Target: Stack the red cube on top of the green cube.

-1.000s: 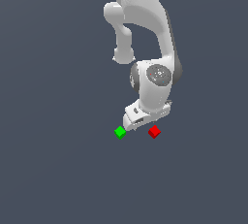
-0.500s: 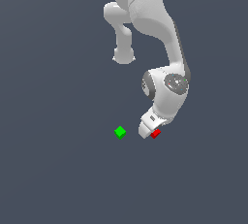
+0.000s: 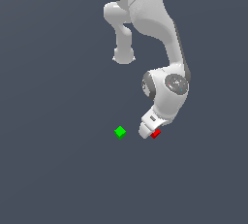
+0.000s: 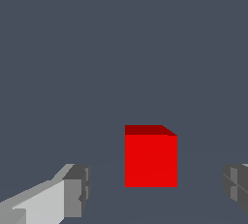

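Observation:
The red cube (image 3: 155,134) rests on the dark grey floor, partly covered by the gripper (image 3: 149,133) in the exterior view. In the wrist view the red cube (image 4: 150,157) stands between the two fingertips (image 4: 76,192), with a gap on each side, so the gripper (image 4: 156,190) is open around it without touching. The green cube (image 3: 120,132) sits alone on the floor toward the exterior view's left of the gripper, about a hand's width away. It does not show in the wrist view.
The white arm (image 3: 160,39) reaches down from the top of the exterior view. The flat dark grey floor (image 3: 58,169) spreads all around both cubes.
The gripper has come further down over the red cube and the arm has leaned lower. Both cubes have stayed where they were.

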Controlling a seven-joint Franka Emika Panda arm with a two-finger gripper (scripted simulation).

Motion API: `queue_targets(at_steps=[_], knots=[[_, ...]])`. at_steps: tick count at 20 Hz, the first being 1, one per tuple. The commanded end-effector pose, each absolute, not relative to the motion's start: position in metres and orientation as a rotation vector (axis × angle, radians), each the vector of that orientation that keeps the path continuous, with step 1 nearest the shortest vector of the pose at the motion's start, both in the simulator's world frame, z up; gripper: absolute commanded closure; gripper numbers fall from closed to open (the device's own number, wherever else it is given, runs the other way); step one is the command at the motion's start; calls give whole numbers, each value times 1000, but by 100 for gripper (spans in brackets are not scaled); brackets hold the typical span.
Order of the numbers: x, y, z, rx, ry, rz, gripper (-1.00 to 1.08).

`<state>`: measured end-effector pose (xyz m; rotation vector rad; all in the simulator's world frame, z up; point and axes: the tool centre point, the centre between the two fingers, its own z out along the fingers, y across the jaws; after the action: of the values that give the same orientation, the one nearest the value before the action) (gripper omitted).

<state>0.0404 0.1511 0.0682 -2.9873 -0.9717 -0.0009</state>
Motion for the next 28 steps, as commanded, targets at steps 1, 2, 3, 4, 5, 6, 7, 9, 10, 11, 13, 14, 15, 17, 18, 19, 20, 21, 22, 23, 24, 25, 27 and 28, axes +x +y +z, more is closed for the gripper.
queue_targets(at_steps=[1,2,3,4,5,6,7,9,10,11,13,14,15,17,18,19,20,21,22,23,24,25,27,28], knots=[[40,151,63,-2987,-972,0,-92],[40,151,60,-2988,-971,0,-92],[40,151,56,-2988,-971,0,-92],[40,151,51,-2988,-971,0,-92],[39,151,46,-2988,-970,0,-92],[39,151,40,-2988,-970,0,-92],[39,150,35,-2989,-969,0,-92],[39,150,26,-2989,-969,0,-92],[39,150,24,-2989,-968,0,-92],[39,150,21,-2989,-968,0,-92],[40,150,20,-2989,-968,0,-92],[40,150,20,-2989,-967,0,-92],[40,150,20,-2989,-967,0,-92],[40,150,20,-2989,-967,0,108],[40,150,20,-2989,-967,0,108],[40,150,20,-2989,-967,0,108],[40,150,20,-2989,-967,0,108],[40,150,20,-2989,-967,0,108],[40,150,20,-2989,-967,0,108],[40,150,20,-2989,-967,0,108],[40,150,20,-2989,-967,0,108],[40,150,20,-2989,-967,0,108],[40,150,20,-2989,-967,0,108],[40,150,21,-2989,-967,0,108]])
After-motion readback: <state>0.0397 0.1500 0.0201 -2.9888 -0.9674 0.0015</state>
